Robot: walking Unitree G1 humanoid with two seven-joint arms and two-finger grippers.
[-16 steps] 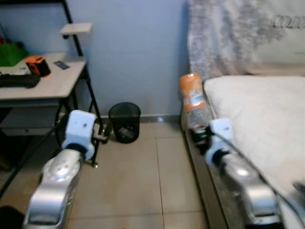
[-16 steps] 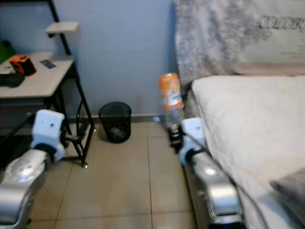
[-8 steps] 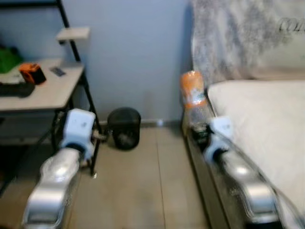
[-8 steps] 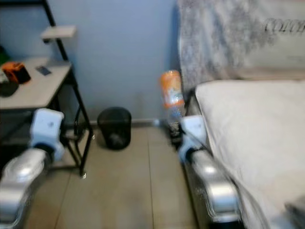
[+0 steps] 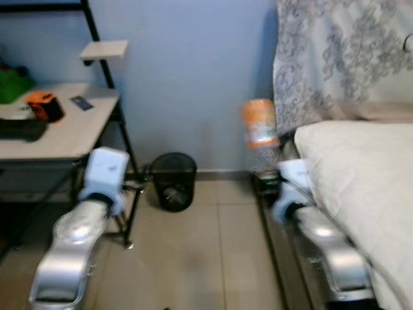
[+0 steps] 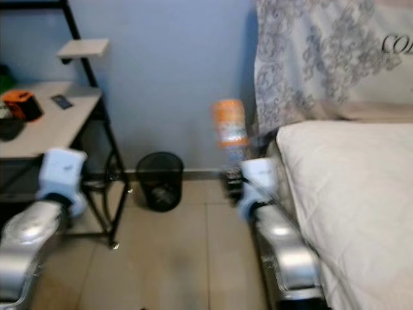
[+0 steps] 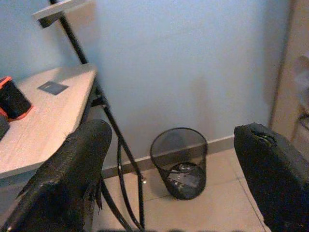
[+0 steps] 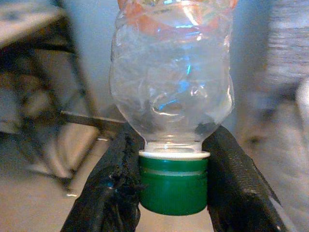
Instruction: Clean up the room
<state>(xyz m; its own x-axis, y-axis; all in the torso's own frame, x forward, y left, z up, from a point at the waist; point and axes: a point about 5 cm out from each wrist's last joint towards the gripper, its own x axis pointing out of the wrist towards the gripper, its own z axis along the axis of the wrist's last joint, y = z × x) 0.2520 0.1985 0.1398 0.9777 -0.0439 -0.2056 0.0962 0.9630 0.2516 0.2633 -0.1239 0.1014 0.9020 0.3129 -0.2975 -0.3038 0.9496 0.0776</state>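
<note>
My right gripper (image 8: 173, 186) is shut on the green cap of a clear plastic bottle (image 8: 171, 92) with an orange label. In the head views the bottle (image 5: 260, 132) stands cap-down above the right wrist, just beside the bed's corner. A black mesh wastebasket (image 5: 172, 181) with some scraps inside stands on the floor against the blue wall, to the left of the bottle. My left gripper (image 7: 169, 179) is open, its fingers (image 7: 72, 179) spread wide with the wastebasket (image 7: 179, 162) seen between them.
A desk (image 5: 61, 132) with black metal legs is on the left, carrying an orange-and-black device (image 5: 44, 106) and other items. A bed (image 5: 368, 174) with a white cover and patterned fabric behind it is on the right. Tiled floor (image 5: 193, 252) lies between them.
The whole picture has shifted, so the camera has moved; the wastebasket and bed now sit slightly further right. The bottle stays held in my right gripper.
</note>
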